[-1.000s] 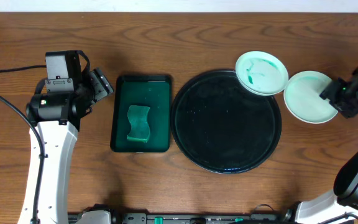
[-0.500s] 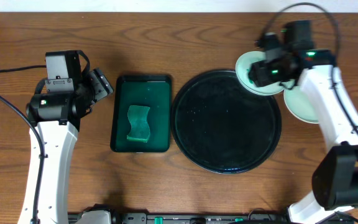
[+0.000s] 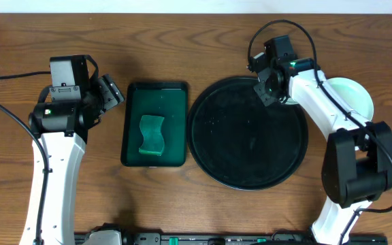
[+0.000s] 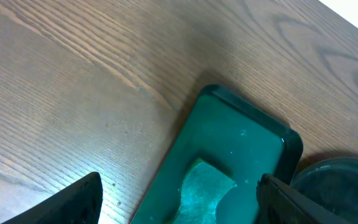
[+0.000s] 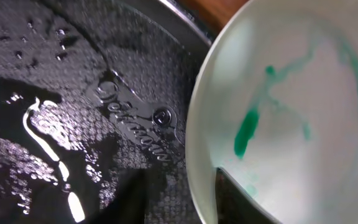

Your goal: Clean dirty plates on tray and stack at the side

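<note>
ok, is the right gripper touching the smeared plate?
Cannot tell. Right wrist view: the right gripper straddles the plate rim, one finger inside, one over the tray, but neither contact nor gap shows plainly. Overhead, the arm hides it.

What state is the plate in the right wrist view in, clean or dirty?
Dirty: the plate carries green smears across its white inside.

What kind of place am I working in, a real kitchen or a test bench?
Probably a lab test bench, not a kitchen: wooden table, sponge in a green tray, smeared plate at a black tray edge.
</note>
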